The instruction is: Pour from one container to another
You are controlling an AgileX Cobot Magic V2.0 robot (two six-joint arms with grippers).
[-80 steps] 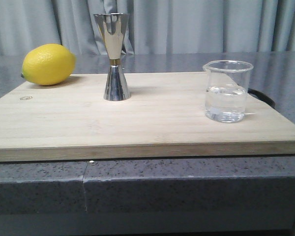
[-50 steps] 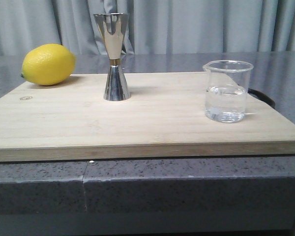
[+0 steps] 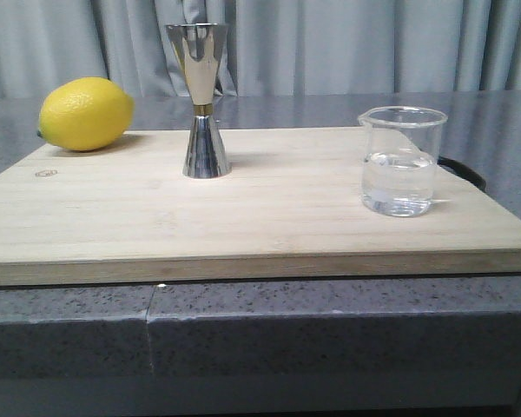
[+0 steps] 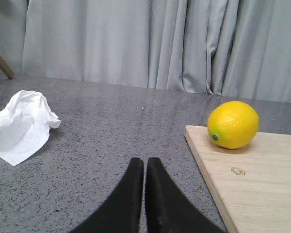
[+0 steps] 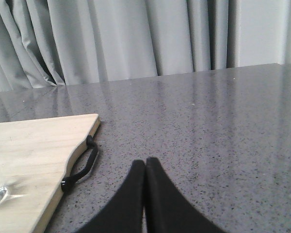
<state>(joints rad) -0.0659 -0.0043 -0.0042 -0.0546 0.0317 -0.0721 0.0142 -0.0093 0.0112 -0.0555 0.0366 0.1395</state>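
- While neither arm shows in my front view, each wrist camera shows its own fingers pressed together: the left gripper (image 4: 145,167) over bare counter left of the board, the right gripper (image 5: 145,167) over counter right of it, both holding nothing.
- From the right wrist I only catch the beaker's base at the frame edge.
- I see the beaker (image 3: 401,161) upright at the cutting board's (image 3: 269,217) right side, roughly half full of clear liquid.
- I see the jigger (image 3: 203,100) upright toward the far left; its contents are hidden from me.
- A lemon (image 3: 85,113) lies at the far-left corner.
- A crumpled tissue (image 4: 22,126) lies on the counter, well left of the board.
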